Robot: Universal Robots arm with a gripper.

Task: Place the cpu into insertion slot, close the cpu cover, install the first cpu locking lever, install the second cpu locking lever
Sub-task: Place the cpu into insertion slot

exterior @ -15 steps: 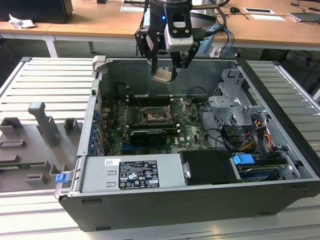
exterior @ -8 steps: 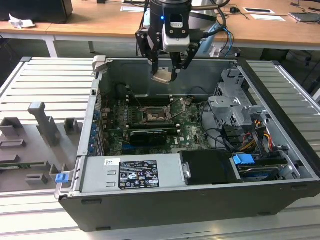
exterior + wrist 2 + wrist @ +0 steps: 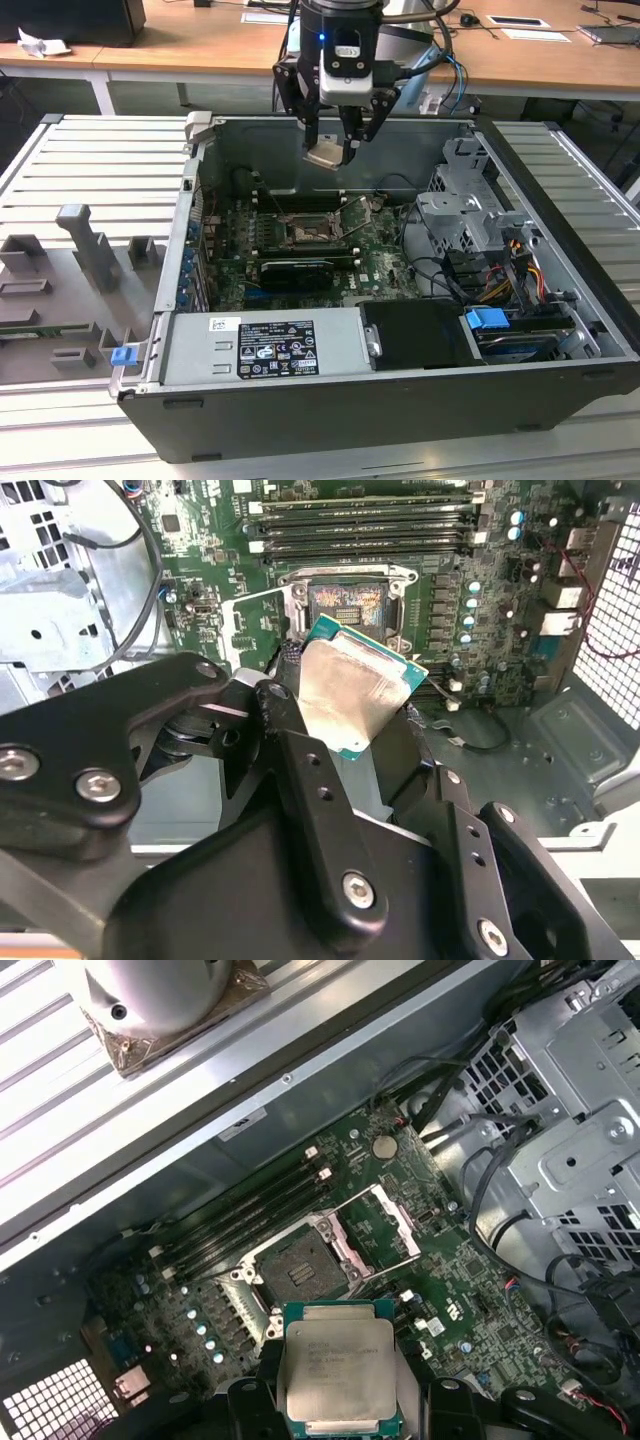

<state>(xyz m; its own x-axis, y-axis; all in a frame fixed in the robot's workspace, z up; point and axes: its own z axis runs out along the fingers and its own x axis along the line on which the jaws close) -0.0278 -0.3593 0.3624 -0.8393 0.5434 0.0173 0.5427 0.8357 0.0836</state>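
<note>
At the exterior view's left, grey moulded holders [image 3: 90, 265] stand on the ribbed metal table [image 3: 80, 160], and a small blue clip [image 3: 123, 355] lies near the corner of the open computer case [image 3: 300, 425]. Along the near wall of the case sits the grey power supply [image 3: 190, 350]. It carries a small white sticker [image 3: 226, 324] and a large black and white label [image 3: 276, 349], both with fine print.

Farther back, in the middle of the case, lies the green board [image 3: 385, 262] with the insertion slot [image 3: 304, 232]. The slot holds no chip, and its dark pin field is open to see in both wrist views. In the first wrist view the cpu cover [image 3: 399, 1219] is raised, just beside the slot.

Above the far part of the board hangs the gripper [image 3: 331, 148]. Its black fingers [image 3: 300, 755] pinch the cpu [image 3: 325, 157] by two opposite edges. The chip is tilted and well apart from the slot. Its pale metal face bears faint lines of print.

At the exterior view's right stand the silver drive cage [image 3: 470, 210] and a blue connector [image 3: 488, 322].
</note>
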